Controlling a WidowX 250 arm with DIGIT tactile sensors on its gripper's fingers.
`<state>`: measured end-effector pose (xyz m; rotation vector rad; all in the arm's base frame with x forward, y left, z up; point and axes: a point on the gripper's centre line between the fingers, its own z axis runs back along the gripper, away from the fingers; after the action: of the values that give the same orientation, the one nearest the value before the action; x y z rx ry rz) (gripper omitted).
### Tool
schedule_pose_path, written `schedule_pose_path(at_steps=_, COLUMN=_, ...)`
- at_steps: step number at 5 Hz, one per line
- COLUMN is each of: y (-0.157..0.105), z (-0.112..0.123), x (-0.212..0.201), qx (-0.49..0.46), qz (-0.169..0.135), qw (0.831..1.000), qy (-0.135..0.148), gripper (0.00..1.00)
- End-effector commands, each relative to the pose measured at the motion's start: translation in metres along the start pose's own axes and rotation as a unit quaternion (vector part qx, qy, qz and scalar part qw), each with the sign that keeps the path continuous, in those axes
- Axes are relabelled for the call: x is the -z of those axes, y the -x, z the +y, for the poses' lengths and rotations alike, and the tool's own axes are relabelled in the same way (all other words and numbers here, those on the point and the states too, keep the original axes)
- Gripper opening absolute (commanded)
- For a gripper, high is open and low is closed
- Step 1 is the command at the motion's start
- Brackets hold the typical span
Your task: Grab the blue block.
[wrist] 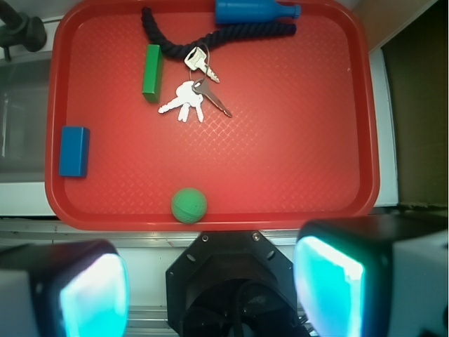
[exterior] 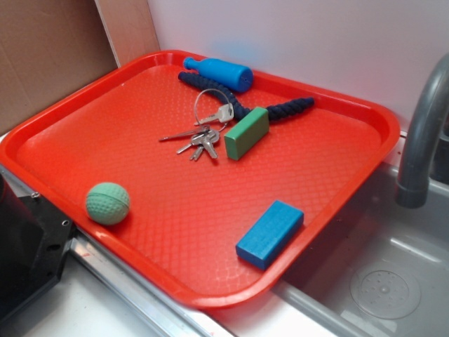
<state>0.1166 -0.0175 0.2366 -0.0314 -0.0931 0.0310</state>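
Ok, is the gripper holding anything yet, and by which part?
Nothing held. The gripper is open and empty; the blue block lies untouched on the red tray.

One red tray [exterior: 365, 112] holds everything counted here. On the tray lie two blocks: one blue block [exterior: 270, 234] near its sink-side edge and one green block [exterior: 247, 132] nearer its middle. There is one green ball [exterior: 108, 203] close to the tray's front rim. One bunch of keys [exterior: 200, 138] on a ring lies at the tray's centre; about five keys show, though they overlap. One dark blue rope [exterior: 280, 110] and one light-blue bottle-shaped toy [exterior: 219, 71] lie along the tray's back edge. Beside the tray stand one sink [exterior: 393, 281] and one grey tap [exterior: 423, 133].
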Motion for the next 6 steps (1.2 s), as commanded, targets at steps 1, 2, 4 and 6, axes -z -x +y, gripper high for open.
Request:
schedule_pose_path(at_steps=1, y=0.000, z=0.000, x=0.000, qx=0.000, qz=0.000, qw=1.000, qy=0.000, gripper=1.00)
schedule_pose_path(at_steps=2, y=-0.029, z=-0.023, x=0.054, qx=-0.041, qz=0.024, qw=0.999, qy=0.015, gripper=1.00)
schedule_pose_path(at_steps=4, y=-0.044, z=-0.059, x=0.149, qx=-0.074, qz=0.019, qw=0.997, qy=0.012, gripper=1.00)
schedule_pose_path(at_steps=6, y=-0.046, z=-0.114, x=0.190, qx=-0.055, qz=0.008, qw=0.998, qy=0.036, gripper=1.00)
